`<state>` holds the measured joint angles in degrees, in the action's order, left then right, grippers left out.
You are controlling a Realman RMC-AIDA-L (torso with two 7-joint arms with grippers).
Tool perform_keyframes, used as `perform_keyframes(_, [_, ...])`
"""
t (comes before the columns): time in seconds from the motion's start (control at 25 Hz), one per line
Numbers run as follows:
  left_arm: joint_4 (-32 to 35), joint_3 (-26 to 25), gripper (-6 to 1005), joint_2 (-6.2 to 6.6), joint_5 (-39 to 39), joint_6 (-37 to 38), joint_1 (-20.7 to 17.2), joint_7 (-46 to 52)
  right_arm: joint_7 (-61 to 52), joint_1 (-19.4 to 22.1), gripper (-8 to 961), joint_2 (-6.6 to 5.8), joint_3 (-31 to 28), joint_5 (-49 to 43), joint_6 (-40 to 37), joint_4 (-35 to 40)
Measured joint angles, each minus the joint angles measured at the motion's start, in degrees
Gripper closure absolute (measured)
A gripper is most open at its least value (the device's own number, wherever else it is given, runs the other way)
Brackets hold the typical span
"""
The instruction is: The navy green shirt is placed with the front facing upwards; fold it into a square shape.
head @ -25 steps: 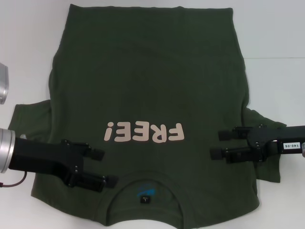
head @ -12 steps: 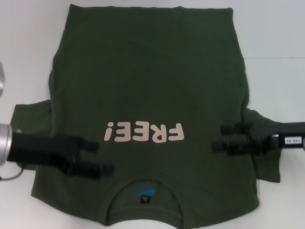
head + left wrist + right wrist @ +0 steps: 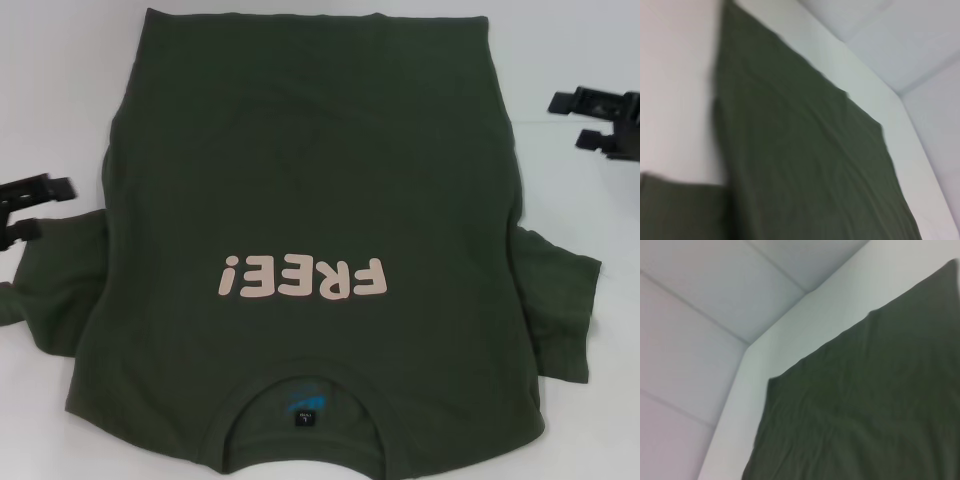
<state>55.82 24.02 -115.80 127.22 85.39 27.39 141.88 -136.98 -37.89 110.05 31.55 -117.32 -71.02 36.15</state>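
Shirt, navy green, lies flat on the white desk, front up, collar toward the robot, long axis running away from it, both sleeves spread sideways. Left tool, prongs spread and empty, sits just beside the left sleeve, nearer the cloth. Right tool, likewise spread, hovers well off the far right edge. Pink "FREE!" reads inverted.

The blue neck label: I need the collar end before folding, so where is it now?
In the head view, the blue neck label sits inside the collar of the dark olive-green cotton shirt, at the near edge, just below the pale pink "FREE!" lettering.
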Motion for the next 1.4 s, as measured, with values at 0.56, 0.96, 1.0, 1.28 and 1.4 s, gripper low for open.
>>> perform_keyframes(0.56, [-8.5,-7.2,53,0.53,0.6,-10.8,-4.1,-2.9,-0.7,-4.2,65,-3.58,1.3,-0.1,-0.2,-3.6])
perform_keyframes(0.96, [-10.9,-6.6,53,0.32,0.7,-14.5,-4.0,-11.1,-0.7,-4.1,72,-3.37,1.5,-0.1,-0.6,-3.7])
perform_keyframes(1.0, [-11.4,-6.6,53,0.32,1.1,-15.0,-3.9,-11.5,-0.7,-4.1,73,-3.37,1.5,-0.1,-0.6,-3.7])
perform_keyframes(1.28, [-13.1,-5.5,52,0.3,3.3,-15.9,-3.3,-11.9,-1.2,-3.8,77,-3.46,1.5,0.1,-0.6,-3.7])
perform_keyframes(1.4, [-13.1,-4.3,52,0.22,3.4,-16.0,-3.3,-11.7,-1.2,-3.8,79,-3.48,1.5,0.1,-0.6,-3.6])
